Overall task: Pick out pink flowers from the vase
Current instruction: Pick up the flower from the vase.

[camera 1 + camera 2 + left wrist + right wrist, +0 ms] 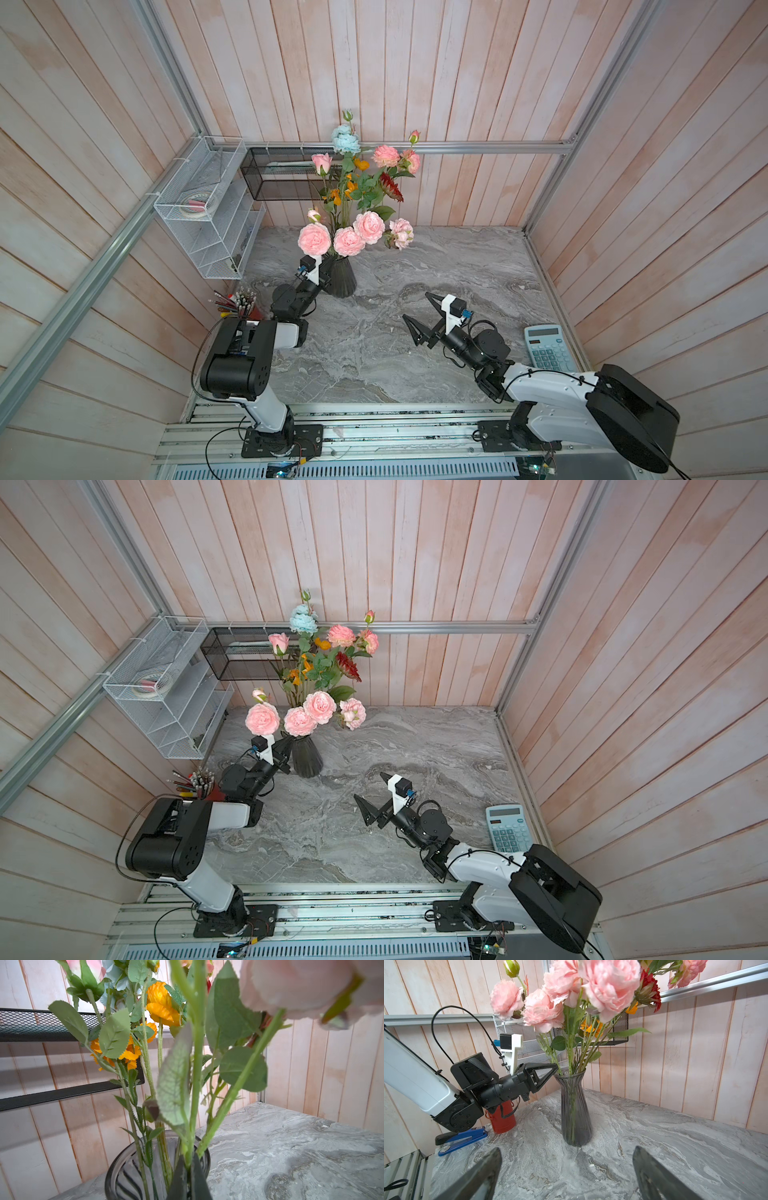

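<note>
Twin overhead views, wrist cameras close, all sharing vase (343,278)

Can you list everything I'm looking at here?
pink flowers: about seven heads plus buds, light pink, in the vase
vase: one, smoky grey glass, back of the table
blue bloom: one, light blue, top of the bouquet
orange flowers: several, orange, mid-bouquet
red flower: one, dark red, beside the orange ones
wire rack: one, white, side wall
mesh shelf: one, black, back wall
pencil cup: one, red, by the left arm
stapler: one, blue, beside the pencil cup
calculator: one, pale blue, near the right arm
table: one, grey marble
left gripper: one, black, shut on a pink flower stalk at the vase rim
right gripper: one, black, open, empty, above the table
</note>
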